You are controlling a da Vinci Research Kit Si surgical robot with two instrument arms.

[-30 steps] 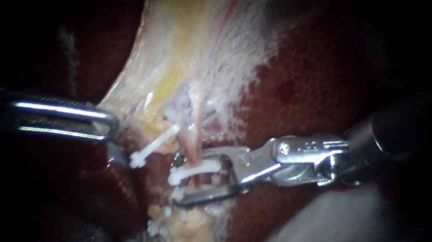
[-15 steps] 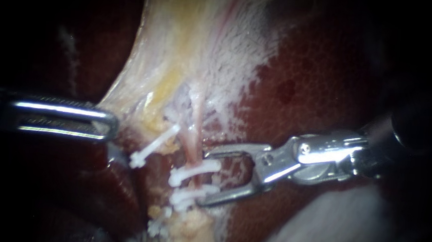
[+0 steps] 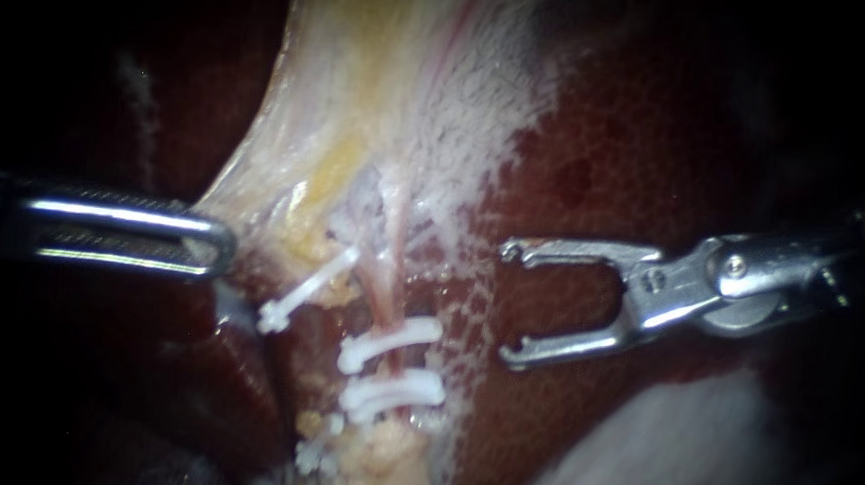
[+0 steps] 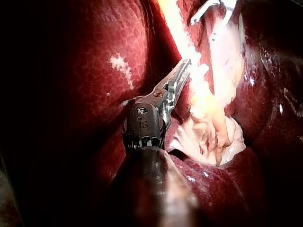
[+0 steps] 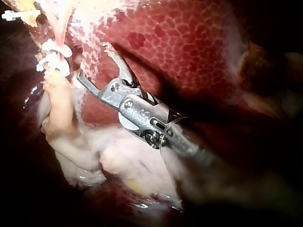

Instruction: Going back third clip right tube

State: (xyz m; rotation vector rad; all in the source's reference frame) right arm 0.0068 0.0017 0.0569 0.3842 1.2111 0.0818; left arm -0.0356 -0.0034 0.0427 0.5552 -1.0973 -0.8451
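Observation:
A thin pink tube (image 3: 382, 290), the right one, runs down from the pale gallbladder (image 3: 381, 99). Three white clips cross it, an upper clip (image 3: 391, 340) and two lower clips close together. Another white clip (image 3: 304, 290) lies slanted on the tube to its left. My right instrument (image 3: 507, 303) stands to the right of the clips, apart from them, jaws open and empty. The right wrist view shows the same open jaws (image 5: 92, 64) short of the three clips (image 5: 52, 54). My left instrument (image 3: 202, 243) is shut on the pale gallbladder edge, also seen in its wrist view (image 4: 182, 71).
Dark red liver (image 3: 638, 155) fills the right side behind my right instrument. A yellow fatty lump (image 3: 379, 460) sits below the clips with a small white piece (image 3: 311, 456) beside it. Pale soft tissue (image 3: 660, 457) lies at the lower right.
My right instrument's jaws, which were around the right tube, have drawn back to the right and stand open and empty. The lower white clips now sit free on the tube. My left instrument has not moved.

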